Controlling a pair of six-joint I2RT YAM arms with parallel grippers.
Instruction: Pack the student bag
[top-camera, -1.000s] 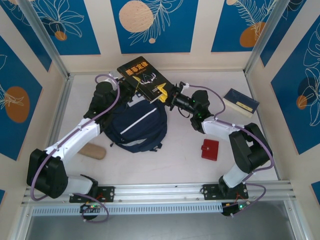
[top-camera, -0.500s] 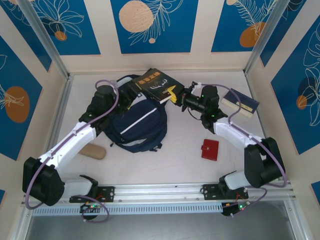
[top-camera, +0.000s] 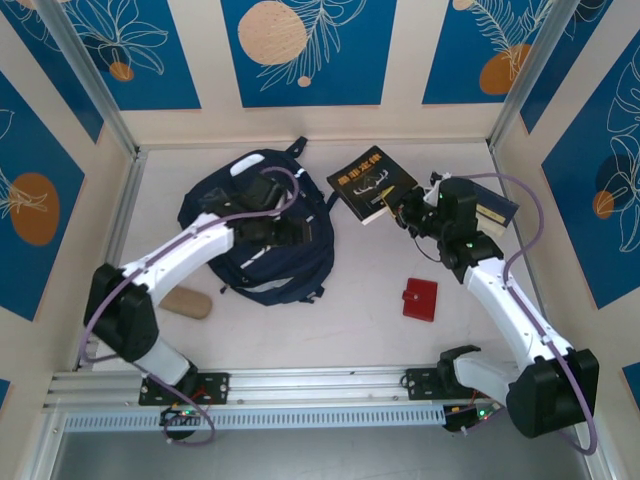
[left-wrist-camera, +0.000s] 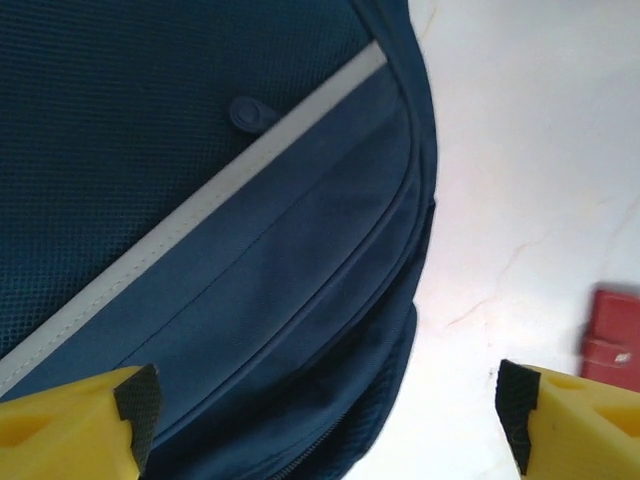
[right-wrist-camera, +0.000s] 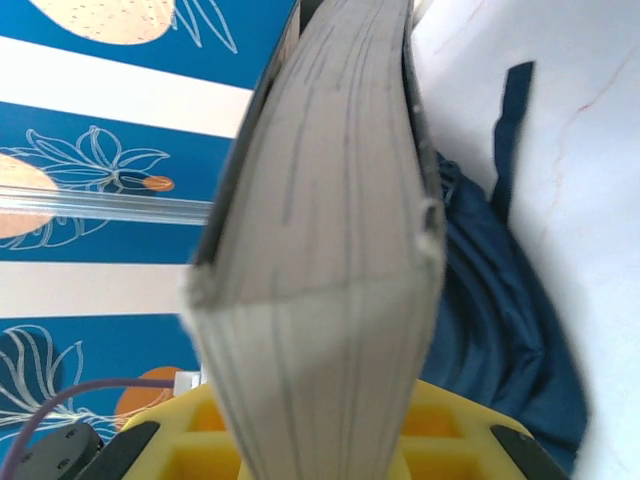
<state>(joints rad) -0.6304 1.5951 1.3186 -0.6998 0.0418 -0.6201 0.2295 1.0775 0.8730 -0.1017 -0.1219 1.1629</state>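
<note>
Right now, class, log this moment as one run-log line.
left gripper: open over student bag | right gripper: shut on book, beside bag | book: not yet packed

Bright, even light from above leaves only soft shadows on the table (top-camera: 360, 320). In the left wrist view the student bag (left-wrist-camera: 200, 200) is sharp, while the table washes nearly white and the red wallet (left-wrist-camera: 612, 330) blurs; the book (right-wrist-camera: 320, 250) is soft-edged at the right wrist lens
</note>
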